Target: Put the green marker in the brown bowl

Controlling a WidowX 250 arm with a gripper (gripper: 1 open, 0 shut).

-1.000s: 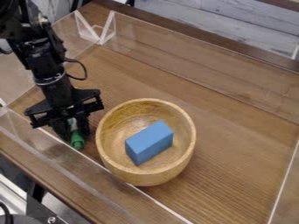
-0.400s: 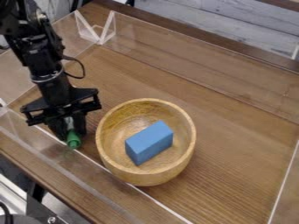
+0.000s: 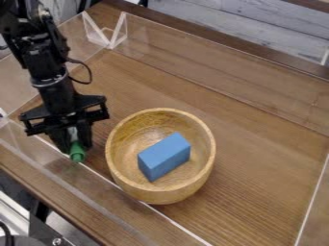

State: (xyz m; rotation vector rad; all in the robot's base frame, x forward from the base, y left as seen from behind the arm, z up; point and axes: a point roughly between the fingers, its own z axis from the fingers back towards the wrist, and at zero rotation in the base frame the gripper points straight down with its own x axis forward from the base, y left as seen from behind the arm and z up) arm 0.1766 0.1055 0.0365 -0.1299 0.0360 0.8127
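The brown bowl sits on the wooden table, near centre-front, with a blue block lying inside it. To the left of the bowl my gripper points straight down and is shut on the green marker. Only the marker's green lower end shows below the fingers; most of the rest is hidden by the gripper. The marker hangs just above the table, beside the bowl's left rim and outside it.
A clear plastic wall runs along the front left edge, close to the gripper. A clear stand rises at the back. Bare wood lies right of and behind the bowl.
The gripper with the marker has risen slightly and shifted a little to the left, away from the bowl's rim. Bowl and block have not moved.
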